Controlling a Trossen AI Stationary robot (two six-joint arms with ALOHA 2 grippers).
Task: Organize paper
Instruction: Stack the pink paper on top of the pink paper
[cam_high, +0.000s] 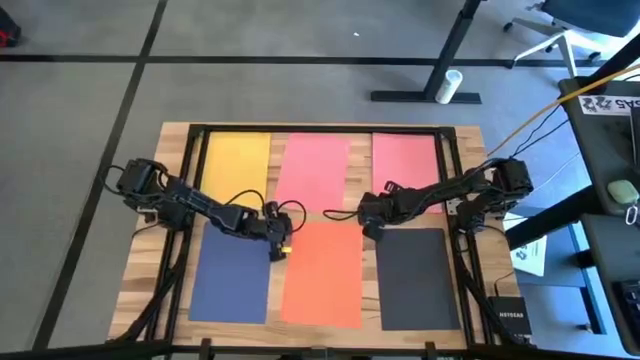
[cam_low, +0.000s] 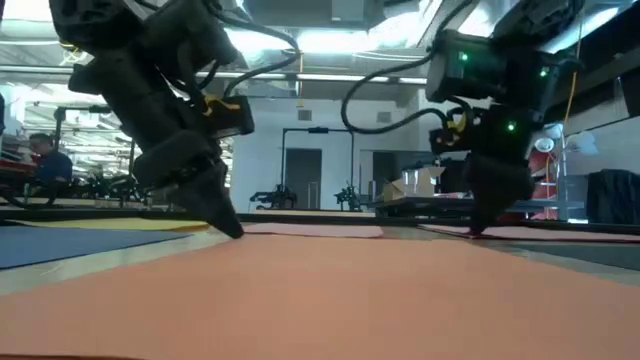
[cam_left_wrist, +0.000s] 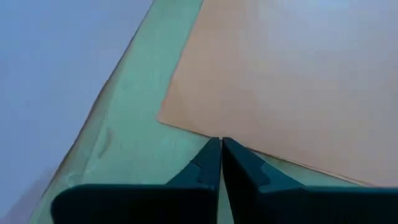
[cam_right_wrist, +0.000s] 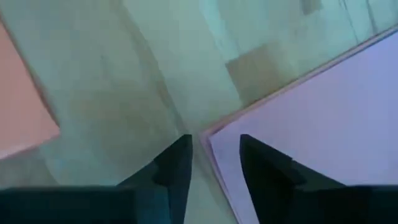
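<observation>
Left claw (cam_high: 283, 247) was pressed together at the orange sheet's (cam_high: 322, 272) top-left corner, sheet's long axis running away down the surface (cam_high: 175, 160). Right claw (cam_high: 368, 227) was spread at the right-hand pink sheet's corner.

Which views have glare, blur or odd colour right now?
Low view: bright ceiling lights glare behind both arms, leaving them dark silhouettes; the near orange sheet is soft. Left wrist view: table looks greenish, the left pincer blurred. Right wrist view: similar tint, soft. High view: evenly lit.

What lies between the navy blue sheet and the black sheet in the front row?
The orange sheet lies between the navy blue sheet and the black sheet, with bare wood strips between them, in the high view.
</observation>
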